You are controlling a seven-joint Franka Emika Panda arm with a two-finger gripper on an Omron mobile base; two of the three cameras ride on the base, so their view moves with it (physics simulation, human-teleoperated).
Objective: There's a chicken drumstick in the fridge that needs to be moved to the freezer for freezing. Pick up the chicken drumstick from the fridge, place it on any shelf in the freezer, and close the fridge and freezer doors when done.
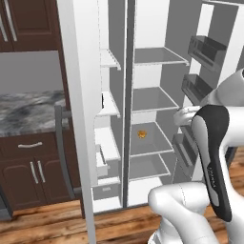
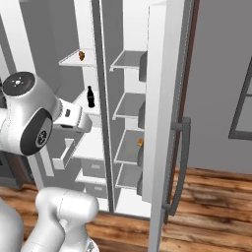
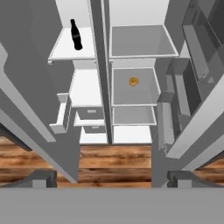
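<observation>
The fridge (image 1: 155,102) and the narrower freezer (image 1: 108,107) both stand wide open. A tiny brown-orange chicken drumstick (image 2: 81,55) lies on the freezer's upper shelf. A brighter orange-yellow lump (image 1: 142,134) (image 3: 134,82) sits on a lower fridge shelf. My gripper (image 3: 111,178) (image 1: 177,117) hangs open and empty in front of the unit, well back from the shelves and about level with the fridge's middle shelves. The freezer door (image 1: 78,95) swings out to the left. The fridge door (image 2: 162,98) swings out to the right, with dark bins (image 1: 206,51) on its inside.
A dark bottle (image 2: 90,97) (image 3: 76,35) stands on a freezer shelf below the drumstick. The freezer drawers are shut. Dark wood cabinets and a marble counter (image 1: 28,112) lie left of the freezer door. The floor (image 3: 113,159) is wood.
</observation>
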